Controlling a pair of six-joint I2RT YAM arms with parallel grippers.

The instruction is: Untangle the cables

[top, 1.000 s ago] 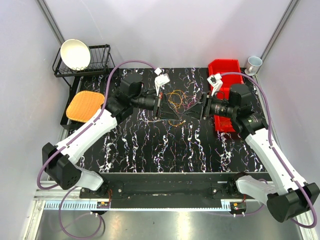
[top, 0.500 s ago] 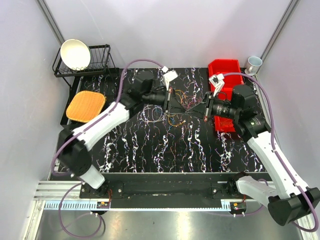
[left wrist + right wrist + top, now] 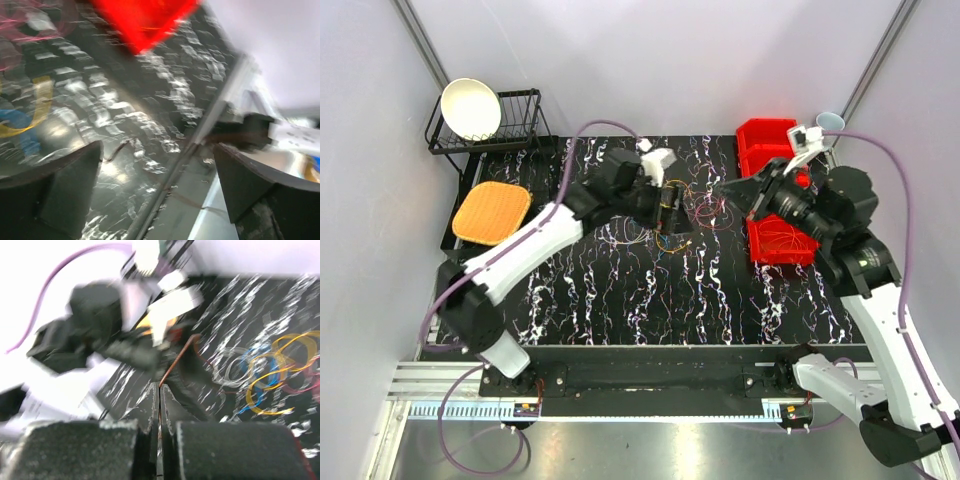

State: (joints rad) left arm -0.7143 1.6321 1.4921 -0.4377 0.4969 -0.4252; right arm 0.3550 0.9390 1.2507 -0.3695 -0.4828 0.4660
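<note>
The cables (image 3: 705,208) lie as thin coloured loops on the black marbled mat between the two grippers. In the right wrist view yellow loops (image 3: 280,365) overlap blue, white and pink ones. My right gripper (image 3: 160,390) is shut on one thin red-brown cable (image 3: 177,362) that runs up from its tips. In the top view the right gripper (image 3: 730,187) hangs at the pile's right edge. My left gripper (image 3: 672,205) sits over the pile's middle. Its jaws (image 3: 157,147) stand wide open with nothing between them; that view is blurred.
A red bin (image 3: 767,135) at the mat's back right holds more thin wires in its near compartment. A black dish rack (image 3: 515,140) with a white bowl (image 3: 471,108) stands back left, an orange pad (image 3: 491,212) in front of it. A cup (image 3: 830,122) stands far right.
The right gripper closed on a red-brown cable and drew back up and to the right with it. The left gripper came down toward the pile and opened wide.
</note>
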